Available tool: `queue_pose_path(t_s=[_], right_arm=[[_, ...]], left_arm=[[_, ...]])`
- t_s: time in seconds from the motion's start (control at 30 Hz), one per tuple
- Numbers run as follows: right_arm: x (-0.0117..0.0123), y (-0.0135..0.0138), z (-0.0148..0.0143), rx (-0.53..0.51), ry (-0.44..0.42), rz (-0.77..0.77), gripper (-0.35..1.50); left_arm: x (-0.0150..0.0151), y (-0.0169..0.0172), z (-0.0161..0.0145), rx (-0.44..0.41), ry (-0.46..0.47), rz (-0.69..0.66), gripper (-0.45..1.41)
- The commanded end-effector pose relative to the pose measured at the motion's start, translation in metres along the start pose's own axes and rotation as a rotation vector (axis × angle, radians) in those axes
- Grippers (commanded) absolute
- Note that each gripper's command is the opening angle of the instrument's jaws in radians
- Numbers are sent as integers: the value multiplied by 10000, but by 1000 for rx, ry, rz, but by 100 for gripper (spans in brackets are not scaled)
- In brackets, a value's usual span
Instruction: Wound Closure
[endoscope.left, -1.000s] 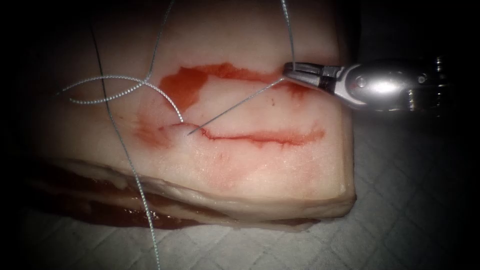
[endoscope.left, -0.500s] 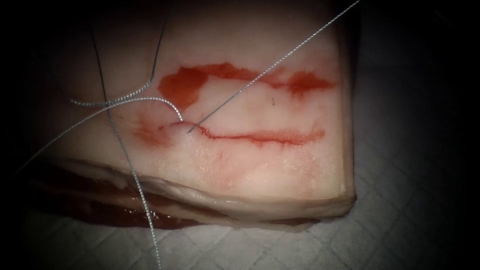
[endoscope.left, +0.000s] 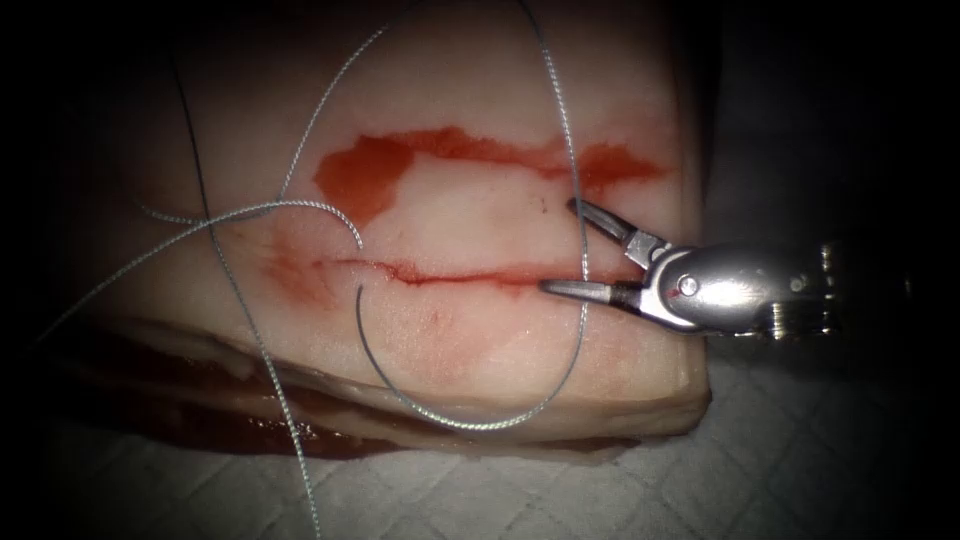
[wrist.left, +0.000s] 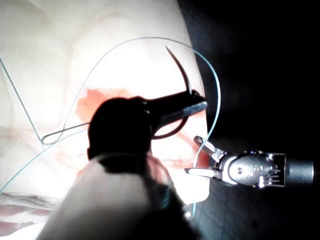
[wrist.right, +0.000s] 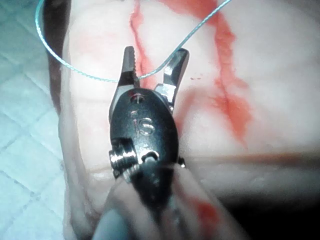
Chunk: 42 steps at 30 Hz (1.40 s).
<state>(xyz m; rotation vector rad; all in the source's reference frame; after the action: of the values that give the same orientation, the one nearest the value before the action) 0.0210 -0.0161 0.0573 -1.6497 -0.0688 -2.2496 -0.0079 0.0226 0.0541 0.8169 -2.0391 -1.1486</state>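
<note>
A: Since half a second ago we see the thread (endoscope.left: 470, 420) gone from a taut straight line to a slack loop sagging off the tissue's (endoscope.left: 480, 350) 6 o'clock edge, and the right tool (endoscope.left: 570, 248) has come in from 3 o'clock.

B: Its jaws?

A: Spread wide, gripping nothing; the thread runs between them untouched, just over the right end of the cut (endoscope.left: 450, 275). The slack suggests tension was let go and a fresh grasp is being lined up.

B: And the needle?

A: In the left wrist view, the left tool (wrist.left: 192, 106) is clamped on the curved needle (wrist.left: 179, 70) about mid-curve, point free above the tissue, not in it.

B: Red fluid?

A: A smear (endoscope.left: 370, 170) toward 12 o'clock of the cut.

B: Any writing?

A: Embossed marks on the right tool's body (wrist.right: 142, 125), perhaps "IS"; we can't read them surely.
</note>
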Motion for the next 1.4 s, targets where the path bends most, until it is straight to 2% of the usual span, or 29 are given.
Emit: queue_pose_path(t_s=[0.03,0.2,0.33,0.43,0.47,0.53,0.57,0.6,0.73,0.8,0.83,0.97,1.03,1.1,1.17,1.27,1.37,1.4], right_arm=[[-2,10,18,-10,-7,10,47],[-13,21,16,-76,-45,61,51],[-31,32,0,-128,-62,115,78],[-59,36,-21,-160,-115,183,101],[-79,34,-33,-172,-161,216,113],[-97,30,-44,-179,-198,232,126],[-119,22,-58,-173,-243,254,133],[-127,18,-65,-169,-261,263,136],[-159,-1,-98,-117,-315,307,141],[-166,-11,-113,-98,-332,323,141],[-171,-24,-131,-86,-345,332,141],[-170,-45,-154,-34,-341,314,138],[-171,-52,-150,-4,-330,300,125],[-172,-54,-138,21,-326,295,120],[-173,-48,-113,49,-343,289,113],[-176,-35,-86,14,-375,262,108],[-177,-20,-60,17,-389,210,79],[-179,-17,-49,25,-389,185,78]], left_arm=[[4,6,3,1,0,1,-45],[4,5,3,1,0,1,-45],[4,5,4,1,-1,1,-45],[4,5,4,1,-1,1,-45],[4,5,4,1,-1,1,-45],[4,5,4,1,-1,1,-45],[4,5,4,1,-1,1,-45],[4,5,4,1,-1,1,-45],[5,5,4,1,-1,1,-45],[5,5,4,1,-1,1,-45],[5,5,4,1,-1,1,-45],[5,5,4,1,-1,1,-45],[5,5,5,1,-1,2,-45],[6,5,5,2,-1,2,-45],[6,5,5,2,-1,2,-45],[6,5,5,2,-1,2,-45],[6,5,5,2,-1,2,-45],[6,5,5,2,-1,2,-45]])
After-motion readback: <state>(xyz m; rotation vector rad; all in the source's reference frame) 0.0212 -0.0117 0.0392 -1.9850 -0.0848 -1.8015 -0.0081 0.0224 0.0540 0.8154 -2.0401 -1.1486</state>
